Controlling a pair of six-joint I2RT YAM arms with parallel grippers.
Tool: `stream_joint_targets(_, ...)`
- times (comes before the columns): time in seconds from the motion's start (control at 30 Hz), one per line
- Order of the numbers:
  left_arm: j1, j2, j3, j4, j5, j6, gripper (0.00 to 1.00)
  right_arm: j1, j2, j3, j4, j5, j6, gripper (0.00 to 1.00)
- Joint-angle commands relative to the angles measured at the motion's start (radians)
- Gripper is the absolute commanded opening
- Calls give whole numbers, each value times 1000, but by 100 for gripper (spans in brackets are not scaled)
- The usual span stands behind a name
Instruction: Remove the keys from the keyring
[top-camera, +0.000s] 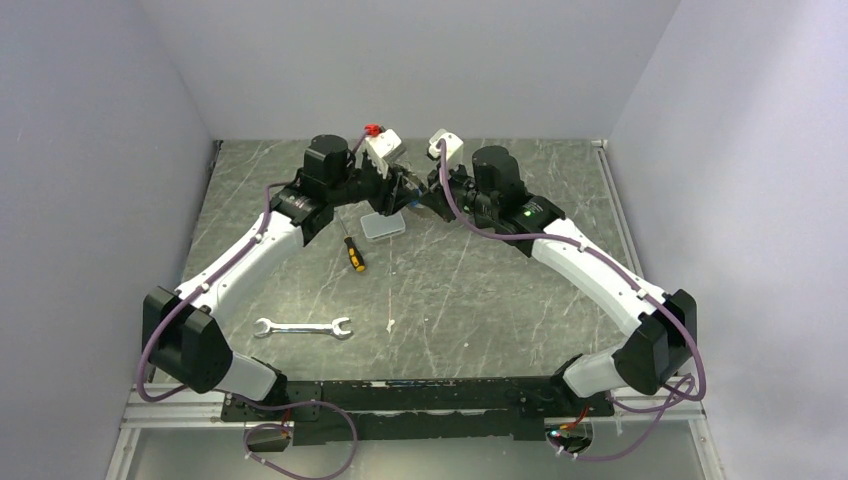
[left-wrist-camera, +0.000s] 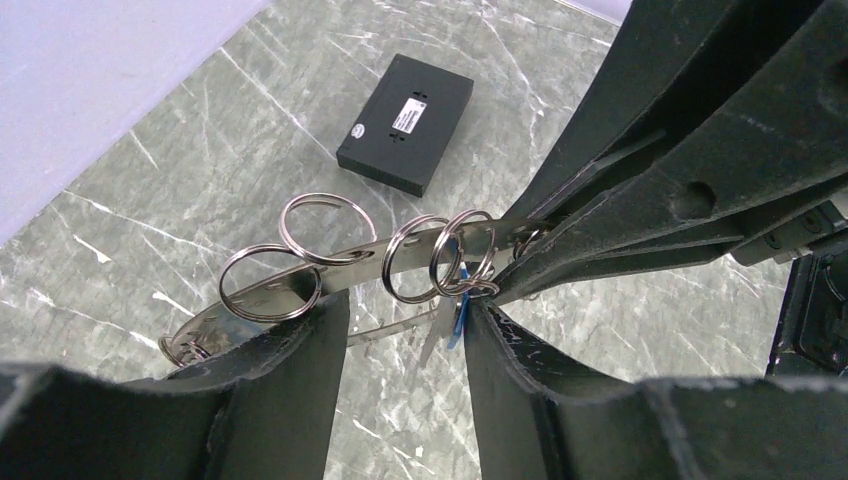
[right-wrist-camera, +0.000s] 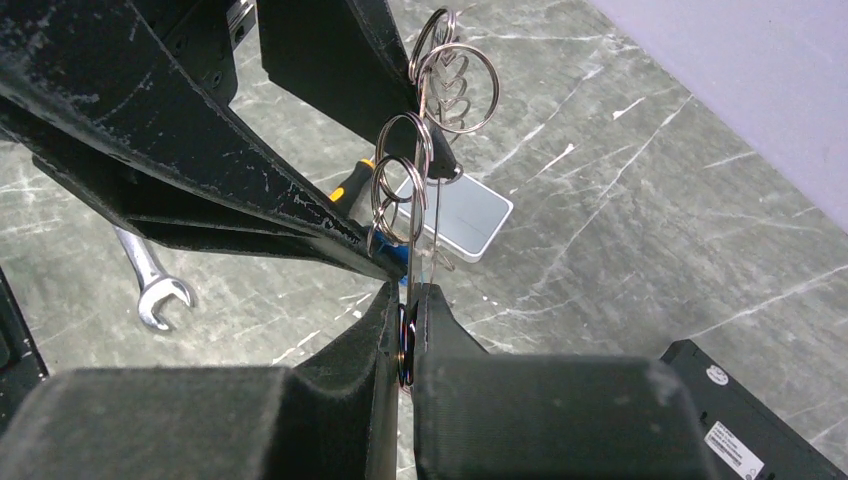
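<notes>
right wrist shows right gripper (right-wrist-camera: 405, 300) pinching the keyring (left-wrist-camera: 366, 256); left gripper (left-wrist-camera: 405, 322) spread, keys (left-wrist-camera: 458, 312) hanging between.

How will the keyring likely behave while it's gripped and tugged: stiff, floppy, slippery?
Probably springy rather than floppy: the keyring is a thin flat metal band holding its curve in the air. Likely slippery, since the right gripper pinches bare shiny metal. The small split rings and blue key hang loose, so they will probably swing and slide.

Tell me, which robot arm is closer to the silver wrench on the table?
Left. The wrench lies close beside the left arm, near its elbow; the right arm stretches along the opposite side, far from it.
</notes>
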Motion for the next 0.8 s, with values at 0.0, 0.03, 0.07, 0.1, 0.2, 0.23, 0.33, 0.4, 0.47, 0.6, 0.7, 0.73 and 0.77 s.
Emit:
stream_joint_targets(0.0,-2,1,-1,100,49,-26,52,21,2,44,57,-30,31,0)
stream_joint_targets(0.03,-3,1,0,100,54,-27,51,21,2,46,57,-32,34,0)
stream_joint_targets(0.07,-4,1,-1,105,58,-28,49,21,3,46,57,-32,36,0)
stream_joint_targets(0.1,-4,1,-2,109,62,-29,49,21,4,46,58,-34,38,0)
stream_joint_targets(0.2,-4,1,2,114,70,-30,41,21,3,40,63,-46,47,0)
stream_joint_targets(0.23,-4,1,4,113,76,-28,37,21,2,36,66,-48,49,0)
stream_joint_targets(0.33,-3,-3,8,110,99,-26,32,21,4,22,75,-53,55,0)
stream_joint_targets(0.4,-3,-5,10,110,123,-21,31,20,5,19,80,-56,62,0)
stream_joint_targets(0.47,-4,-6,7,113,138,-24,33,19,7,21,82,-60,67,0)
stream_joint_targets(0.6,-8,-3,0,116,128,-26,41,19,8,28,76,-72,74,0)
stream_joint_targets(0.7,-8,1,0,105,103,-20,35,19,1,25,76,-78,74,0)
stream_joint_targets(0.73,-8,2,1,103,99,-20,32,19,-1,24,76,-81,73,0)
stream_joint_targets(0.77,-8,2,2,102,98,-20,29,19,-1,22,77,-83,72,0)
